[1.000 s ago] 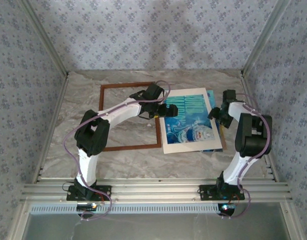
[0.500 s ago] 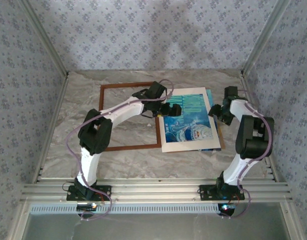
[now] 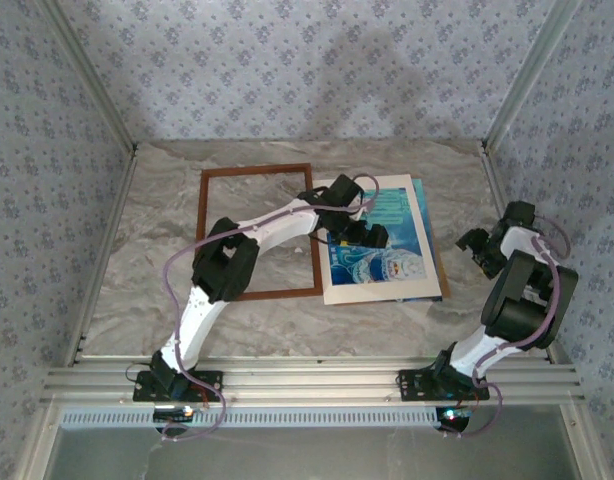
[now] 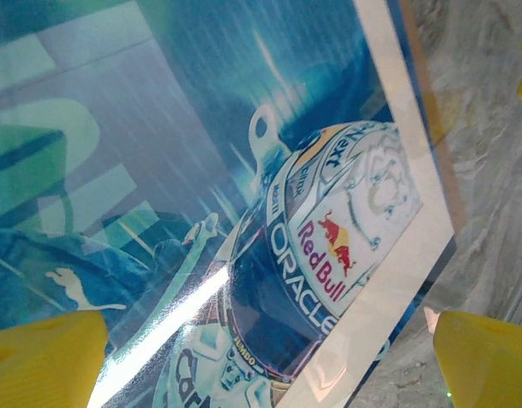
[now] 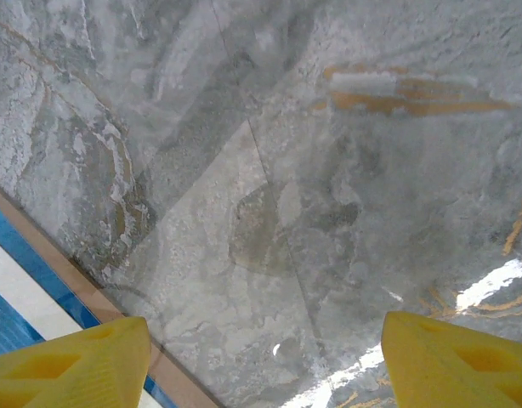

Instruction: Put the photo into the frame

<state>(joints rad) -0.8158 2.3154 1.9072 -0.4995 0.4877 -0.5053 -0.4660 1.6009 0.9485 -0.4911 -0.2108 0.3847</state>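
Observation:
The photo [image 3: 392, 262], a blue-teal print with a white-helmeted figure, lies flat under a cream mat border [image 3: 382, 293] right of centre. The reddish-brown wooden frame [image 3: 202, 235] lies empty on the table to its left, its right rail beside the mat. My left gripper [image 3: 369, 236] hovers over the photo's middle, open. In the left wrist view the photo [image 4: 159, 153] shows the helmet, and my left gripper [image 4: 269, 374] has its yellow fingertips [image 4: 48, 357] far apart with nothing between them. My right gripper [image 3: 475, 248] is open over bare table right of the photo, and its jaws [image 5: 261, 365] hold nothing.
A brown backing board [image 3: 439, 262] pokes out along the photo's right side, and its edge [image 5: 65, 270] crosses the right wrist view's lower left corner. The marble table [image 3: 167, 290] is ringed by patterned walls. An aluminium rail [image 3: 307, 380] runs along the near edge.
My left arm has reached further right, from the mat's left edge to over the photo's middle. My right arm has drawn back to the right, away from the photo's edge.

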